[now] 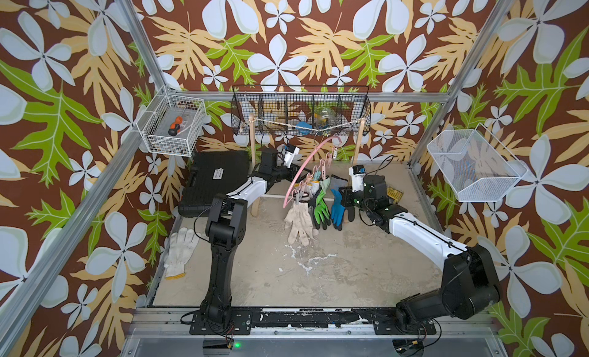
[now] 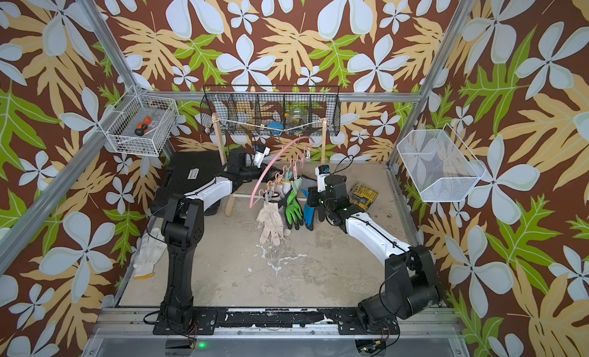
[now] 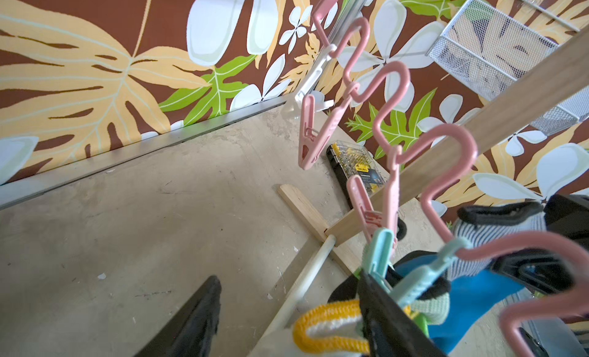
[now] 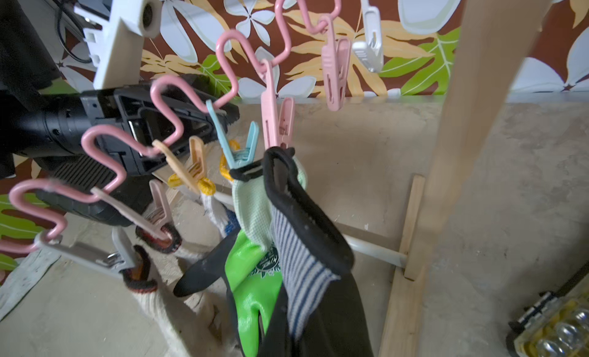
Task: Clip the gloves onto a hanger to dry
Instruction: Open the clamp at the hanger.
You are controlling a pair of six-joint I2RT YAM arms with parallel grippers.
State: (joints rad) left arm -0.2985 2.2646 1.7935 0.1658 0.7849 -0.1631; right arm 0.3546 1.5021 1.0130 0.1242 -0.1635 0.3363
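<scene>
Nearest you, a white glove [image 1: 180, 250] lies apart on the table [image 1: 334, 275]. Further in, the beige glove [image 1: 299, 221] and green-and-black glove [image 1: 320, 208] hang clipped to the pink hanger [image 1: 303, 163], with the blue-and-black glove [image 1: 337, 208] beside them. Your right gripper [image 1: 345, 197] is clenched just beside it; whether it is grasping the glove, you cannot tell. Your left gripper [image 3: 288, 283] stands released by the hanger.

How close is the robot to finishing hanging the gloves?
Nearly done. The beige glove and green glove hang from the hanger. The right gripper holds the blue glove at a pink clip. One white glove lies unclipped on the table.
</scene>
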